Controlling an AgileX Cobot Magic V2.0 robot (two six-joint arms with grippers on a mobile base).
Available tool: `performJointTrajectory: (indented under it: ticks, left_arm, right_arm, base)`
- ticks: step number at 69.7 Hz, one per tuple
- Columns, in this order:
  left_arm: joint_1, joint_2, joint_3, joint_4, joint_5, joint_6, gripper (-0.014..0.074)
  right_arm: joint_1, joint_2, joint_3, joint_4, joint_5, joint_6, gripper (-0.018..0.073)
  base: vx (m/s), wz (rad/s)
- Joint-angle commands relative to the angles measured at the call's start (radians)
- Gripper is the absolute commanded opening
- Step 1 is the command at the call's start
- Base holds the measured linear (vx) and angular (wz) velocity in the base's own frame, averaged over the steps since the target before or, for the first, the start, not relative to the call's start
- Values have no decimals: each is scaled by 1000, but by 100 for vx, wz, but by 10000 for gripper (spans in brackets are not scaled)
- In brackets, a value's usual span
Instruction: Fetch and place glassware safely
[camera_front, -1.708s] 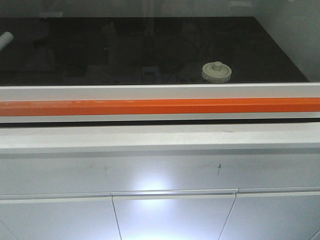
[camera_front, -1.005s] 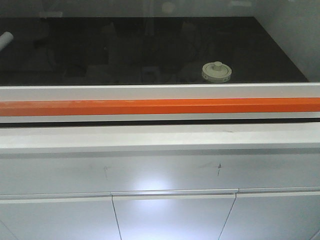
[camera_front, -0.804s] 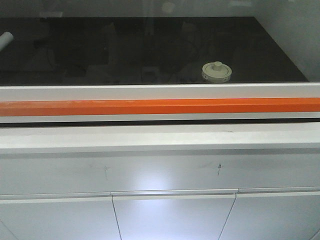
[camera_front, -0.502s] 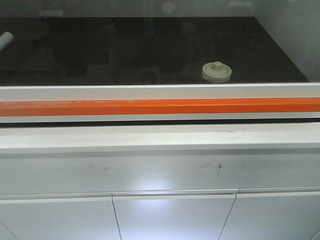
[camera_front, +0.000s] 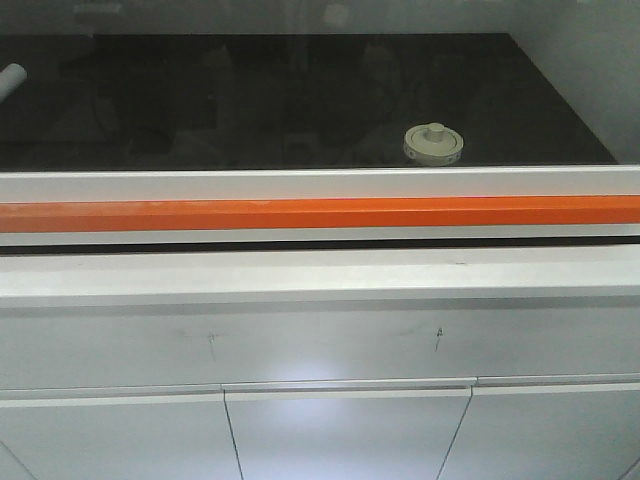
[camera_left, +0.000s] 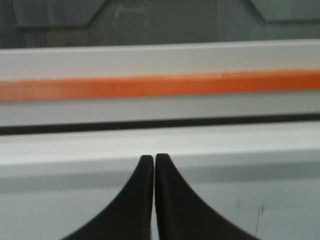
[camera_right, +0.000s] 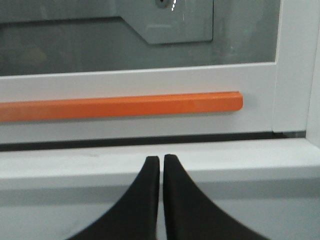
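In the front view the glass jar (camera_front: 432, 143) stands on the black work surface (camera_front: 250, 100), right of centre and near its front edge, behind what looks like a glass sash whose frame carries an orange bar (camera_front: 300, 213). A white cylinder (camera_front: 12, 78) pokes in at the far left, well apart from the jar. The jar sits upright, lid knob pointing straight up, so its axis is vertical (though it is wider than tall). No arm shows here, so I judge the fetch not yet begun. The left wrist view shows the left gripper (camera_left: 153, 160) with its fingers pressed together, empty, aimed at the white ledge below the bar. The right wrist view shows the right gripper (camera_right: 161, 161) likewise closed on nothing, facing the bar's right end. The next move probably calls for opening the sash before any reach.
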Motion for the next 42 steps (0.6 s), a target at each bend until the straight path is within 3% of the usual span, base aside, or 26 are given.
performJointTrajectory:
  ticks: [1, 9, 23, 42]
  left_arm:
    - [-7, -12, 4, -11, -265, -58, -7]
    - [-7, 2, -83, -11, -354, -72, -7]
    - [-7, 192, -413, -3, -274, -71, -7]
    - [-7, 559, -823, 1, -210, -68, -7]
  right_arm:
    - [-4, -12, 10, -4, -201, -12, -3]
    - [-4, -10, -47, -4, -285, -12, -3]
    - [-4, 107, -317, -4, -222, -12, -3]
    - [-4, 464, -708, -4, -211, -12, -3]
  base:
    - [0, 0]
    - [0, 0]
    - [0, 0]
    - [0, 0]
